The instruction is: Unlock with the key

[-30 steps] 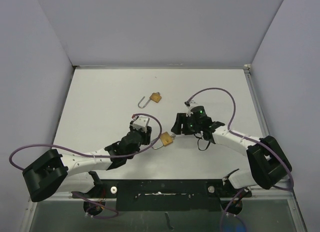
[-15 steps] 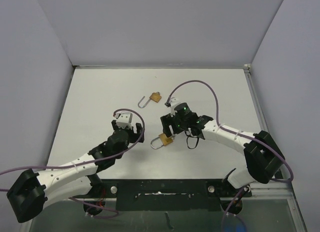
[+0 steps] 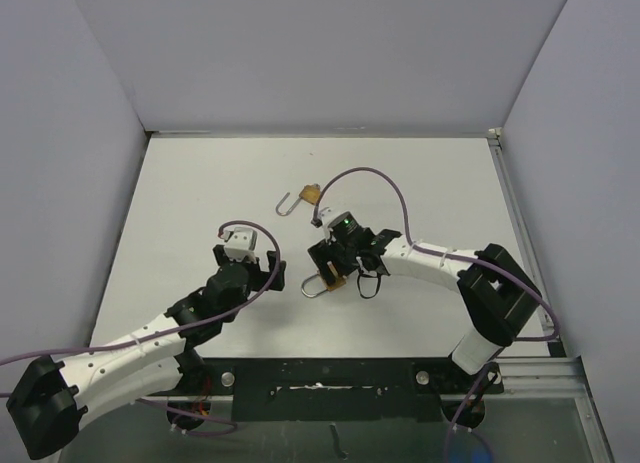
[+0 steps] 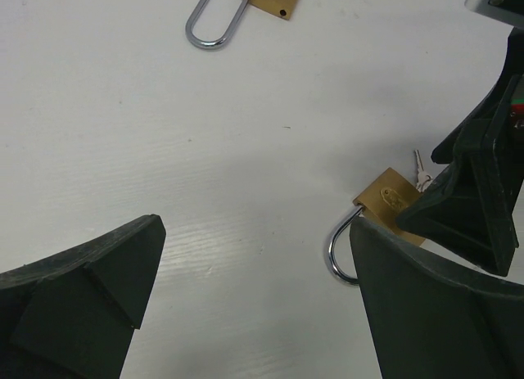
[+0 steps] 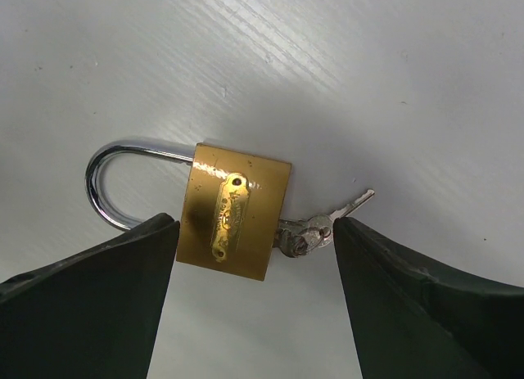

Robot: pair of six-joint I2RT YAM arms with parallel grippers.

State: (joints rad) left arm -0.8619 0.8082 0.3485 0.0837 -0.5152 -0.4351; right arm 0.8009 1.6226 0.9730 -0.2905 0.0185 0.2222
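Arms: your left arm (image 3: 120, 348) and right arm (image 3: 425, 261) have white shells and black joints.
Cabling: purple cables (image 3: 372, 172) beyond the base rail (image 3: 330, 375).
Tips: dark wedge fingers (image 4: 78, 297).

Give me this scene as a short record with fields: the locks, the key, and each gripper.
near padlock: brass, lying flat on the table
key: at its base end, apparently inserted
far padlock: lying alone farther back
right gripper: open, straddling the near padlock
left gripper: open, holding nothing, off to the side
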